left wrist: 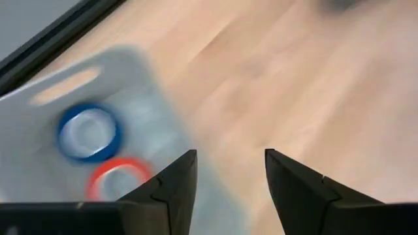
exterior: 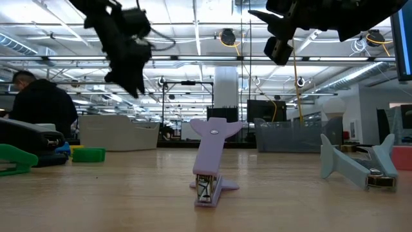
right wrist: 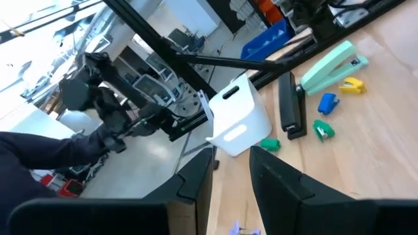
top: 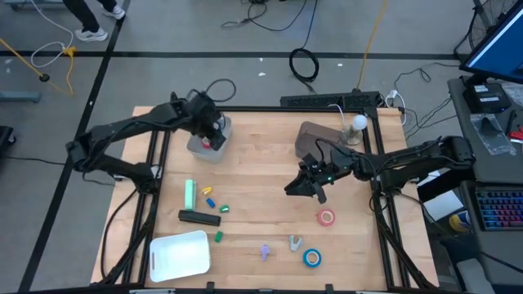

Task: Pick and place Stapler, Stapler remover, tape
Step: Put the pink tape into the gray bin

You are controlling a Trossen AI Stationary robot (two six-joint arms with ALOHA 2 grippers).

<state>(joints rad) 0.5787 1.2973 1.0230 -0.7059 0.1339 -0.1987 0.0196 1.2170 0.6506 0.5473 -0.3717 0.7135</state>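
From above, I see the left gripper hovering over a grey tray at the table's far left, its fingers spread apart with nothing between them. In the left wrist view, a blue tape roll and a red tape roll lie side by side in that tray, just beside the left finger.

The right gripper hangs over the middle of the table, away from every object. Its fingers stand a little apart in the right wrist view, and I see nothing pinched between them.

Two more rolls wait on the wood at the near right: a red tape ring, and a blue tape ring nearer the front edge. Beside the blue one sit a grey staple remover and a purple staple remover.

On the left half lie a green stapler and a black stapler, near each other, with small yellow, blue and green clips scattered just beside them. A white bin rests at the near left corner. A brownish object at the far right of the table may be a pouch; I cannot make it out clearly.
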